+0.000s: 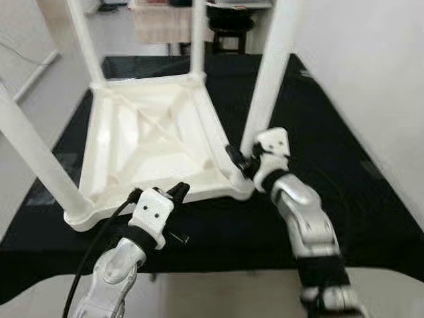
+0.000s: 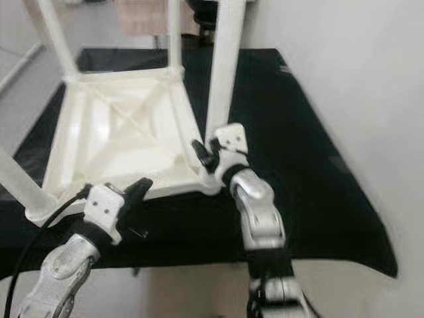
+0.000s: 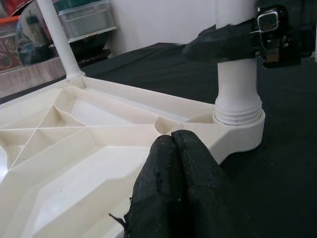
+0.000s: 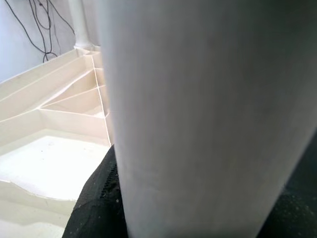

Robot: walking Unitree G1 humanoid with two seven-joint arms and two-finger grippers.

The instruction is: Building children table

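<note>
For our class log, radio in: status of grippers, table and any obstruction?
Right gripper clamped on near-right leg above its socket. Left gripper shut, at upturned tabletop front rim. Nothing blocking.

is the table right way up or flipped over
Flipped over. The white table top lies on the black mat with its ribbed underside up and its legs pointing upward; the right gripper holds one leg.

I find no legible text, label, brand, number or sign on anything in view; any markings on the far storage bins are too blurred to read.
</note>
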